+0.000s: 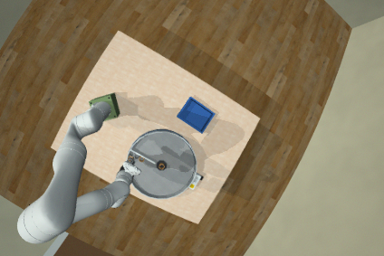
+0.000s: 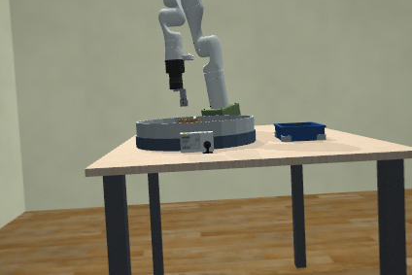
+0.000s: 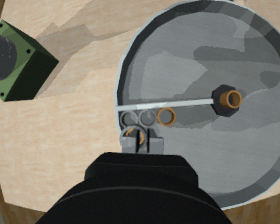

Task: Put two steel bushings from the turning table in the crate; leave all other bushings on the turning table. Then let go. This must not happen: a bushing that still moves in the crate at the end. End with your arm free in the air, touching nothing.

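The black two-finger gripper [image 1: 131, 167] [image 2: 183, 99] [image 3: 143, 136], clenched on a grey steel ring-shaped bushing [image 2: 184, 104] [image 3: 126, 128], may lose its off-centre grip if swung right abruptly.

pale grey rounded arm [image 1: 63, 185] [image 2: 193, 7] with thin seam rings, black gripper [image 2: 183, 98] [image 3: 143, 136] housing

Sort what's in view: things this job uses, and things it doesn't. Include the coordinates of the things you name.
Part of the job:
- gripper [image 1: 130, 167] [image 2: 183, 104] [image 3: 143, 136]
- steel bushing [image 3: 124, 131] in its fingers
- two other steel bushings [image 3: 140, 118]
- turning table [image 1: 172, 186] [image 2: 233, 128] [image 3: 216, 160]
- blue crate [image 1: 196, 114] [image 2: 299, 134]

Not to be moved:
- copper-coloured bushing [image 1: 141, 159] [image 3: 166, 125] beside them
- white box [image 1: 196, 182] [image 2: 190, 144] at the turning table's side
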Available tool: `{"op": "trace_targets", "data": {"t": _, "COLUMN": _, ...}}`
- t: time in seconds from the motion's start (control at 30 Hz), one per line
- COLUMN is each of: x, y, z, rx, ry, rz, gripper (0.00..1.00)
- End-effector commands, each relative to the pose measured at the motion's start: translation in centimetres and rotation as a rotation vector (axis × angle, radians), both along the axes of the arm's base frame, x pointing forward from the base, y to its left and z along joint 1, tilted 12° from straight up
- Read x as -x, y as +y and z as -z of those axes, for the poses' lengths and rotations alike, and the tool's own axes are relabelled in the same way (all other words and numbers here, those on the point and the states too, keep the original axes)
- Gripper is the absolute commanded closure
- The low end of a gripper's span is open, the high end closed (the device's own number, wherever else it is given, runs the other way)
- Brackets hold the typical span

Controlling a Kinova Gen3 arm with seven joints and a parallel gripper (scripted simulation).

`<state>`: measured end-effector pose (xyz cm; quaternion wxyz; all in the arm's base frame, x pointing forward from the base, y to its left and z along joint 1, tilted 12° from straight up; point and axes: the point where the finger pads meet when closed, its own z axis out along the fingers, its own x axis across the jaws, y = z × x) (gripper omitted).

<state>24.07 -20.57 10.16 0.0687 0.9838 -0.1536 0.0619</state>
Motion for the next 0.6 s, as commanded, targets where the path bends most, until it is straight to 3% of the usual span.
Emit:
{"op": "trace_targets", "data": {"t": 0.0, "x": -0.1, "y": -0.7, "z": -1.0, "rx": 0.012, "ry": -0.018, "rz": 0.013, "gripper": 1.00}}
{"op": "trace_targets", "data": {"t": 0.33, "x": -0.1, "y": -0.7, "z": -1.0, "rx": 0.012, "ry": -0.018, "rz": 0.013, "gripper": 1.00}}
{"op": "trace_targets", "data": {"t": 0.5, "x": -3.2, "y": 4.4, "z": -0.5, "rx": 0.012, "ry": -0.018, "rz": 0.008, "gripper": 1.00}}
{"op": "trace_targets", "data": {"t": 0.57, "x": -3.2, "y": 4.4, "z": -0.5, "rx": 0.012, "ry": -0.018, "rz": 0.008, "gripper": 1.00}}
